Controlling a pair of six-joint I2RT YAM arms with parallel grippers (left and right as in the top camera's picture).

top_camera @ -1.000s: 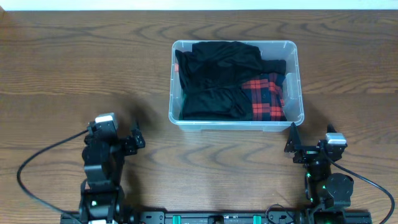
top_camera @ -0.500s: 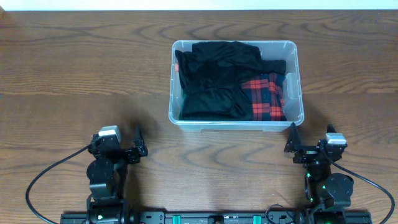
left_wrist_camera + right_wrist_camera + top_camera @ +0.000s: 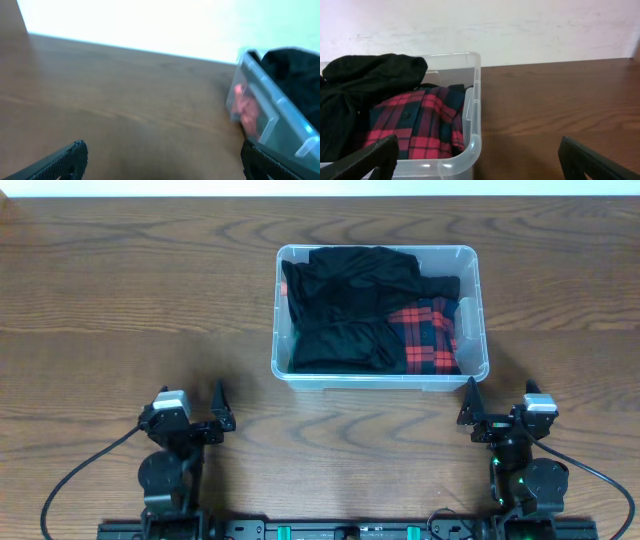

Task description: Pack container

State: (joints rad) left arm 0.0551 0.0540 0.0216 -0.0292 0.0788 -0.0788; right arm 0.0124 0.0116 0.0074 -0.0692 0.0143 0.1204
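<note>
Looking down from overhead, the container (image 3: 380,379) sits on the tabletop (image 3: 120,300) right of centre, towards the far edge. A black garment (image 3: 345,305) fills most of it and a red plaid shirt (image 3: 430,335) lies at its right end. The left end effector (image 3: 222,410) is at the near edge, well apart from the container, jaws spread wide and holding nothing. The right end effector (image 3: 468,405) is just beside the container's near right corner, also wide open and empty

In the left wrist view, blurred, the two fingers (image 3: 65,160) stand far apart over bare tabletop (image 3: 125,90), with the container (image 3: 270,115) off to the right

In the right wrist view, the fingers (image 3: 375,157) stand wide apart, the container's corner (image 3: 472,100) just ahead on the left with the plaid shirt (image 3: 415,125) and black garment (image 3: 365,80) inside
</note>
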